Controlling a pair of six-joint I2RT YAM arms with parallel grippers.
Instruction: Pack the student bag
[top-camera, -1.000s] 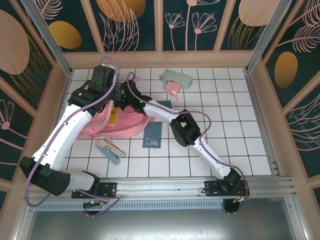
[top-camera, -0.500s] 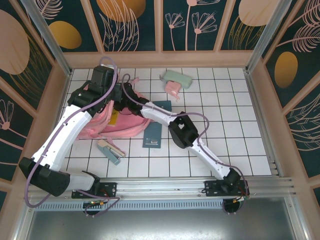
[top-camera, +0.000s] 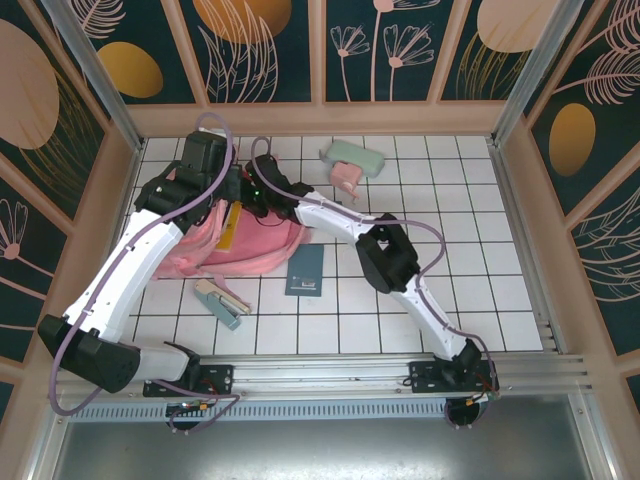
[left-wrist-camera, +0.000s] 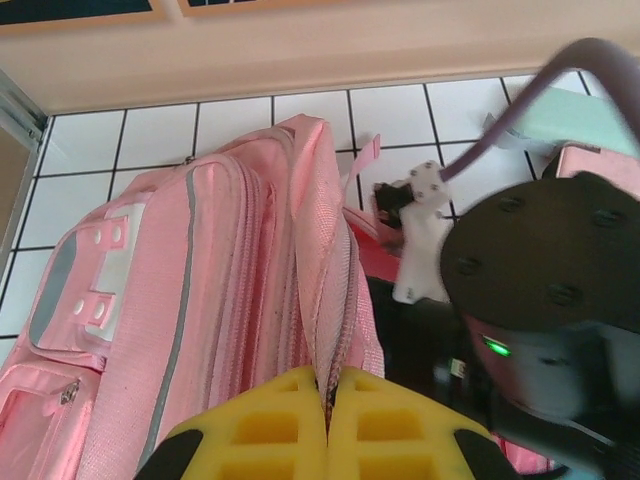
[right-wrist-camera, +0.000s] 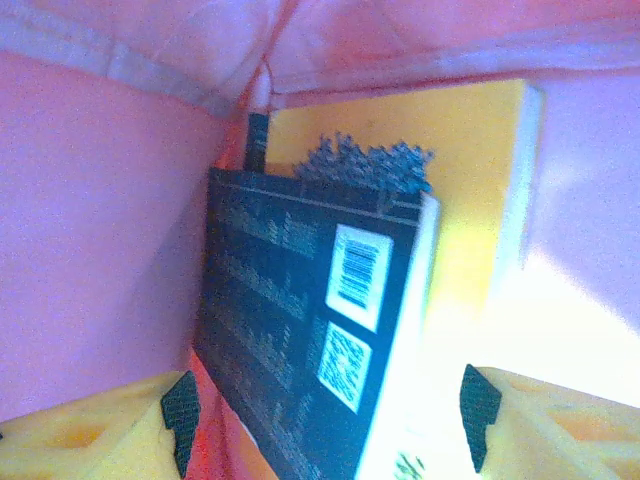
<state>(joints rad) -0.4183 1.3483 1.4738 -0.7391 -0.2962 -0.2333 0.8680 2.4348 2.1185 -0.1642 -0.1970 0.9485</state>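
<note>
One pink student bag (top-camera: 262, 252) lies on its side toward the table's (top-camera: 470, 250) far-left corner, trimmed with pale reflective strips (left-wrist-camera: 185, 260), its unzipped mouth facing the right arm. The left gripper (left-wrist-camera: 328, 425) pinches the zipper edge (left-wrist-camera: 340, 300) tight, holding it up. Inside, the right gripper (right-wrist-camera: 320, 430) has its jaws spread wide, loose about a dark barcoded book (right-wrist-camera: 290, 300) leaning on a yellow book (right-wrist-camera: 470, 170). Its way out, I judge, runs straight back through the mouth.

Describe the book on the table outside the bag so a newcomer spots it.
Find the big pink student bag on the white tiled table. Off its near-right corner a book lies flat on the tiles. It is a dark teal rectangle; the small object left of it is pale grey-green.
</note>
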